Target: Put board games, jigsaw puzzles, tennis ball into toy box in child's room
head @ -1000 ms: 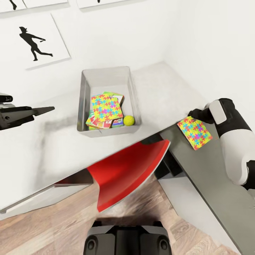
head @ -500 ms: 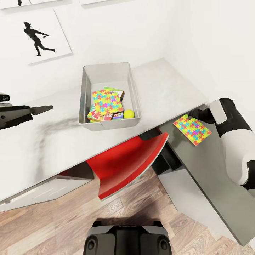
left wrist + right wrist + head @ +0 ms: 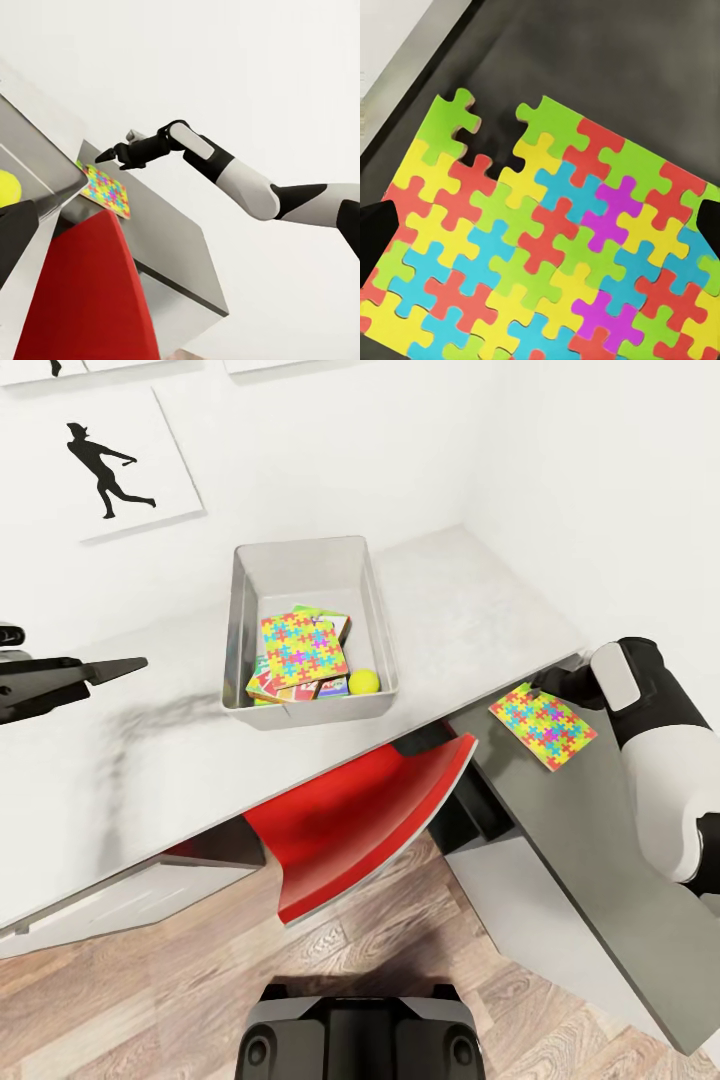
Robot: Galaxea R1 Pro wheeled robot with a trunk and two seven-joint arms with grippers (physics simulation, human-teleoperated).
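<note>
Grey toy box (image 3: 240, 622) sits on the table (image 3: 470, 615) holding one jigsaw puzzle (image 3: 297, 647), board games (image 3: 275, 686) and the tennis ball (image 3: 364, 681). Right of the box, on the dark cabinet top (image 3: 590, 840), lies the second puzzle (image 3: 542, 725) (one piece missing), right gripper (image 3: 540, 229) spread wide over it. Left gripper (image 3: 100, 672): grip unclear.

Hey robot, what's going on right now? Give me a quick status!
Right end effector over second jigsaw puzzle, which lies on dark cabinet top. Left end effector hovers, carrying nothing. Toy box holds one puzzle, board games, tennis ball. Red chair between.
</note>
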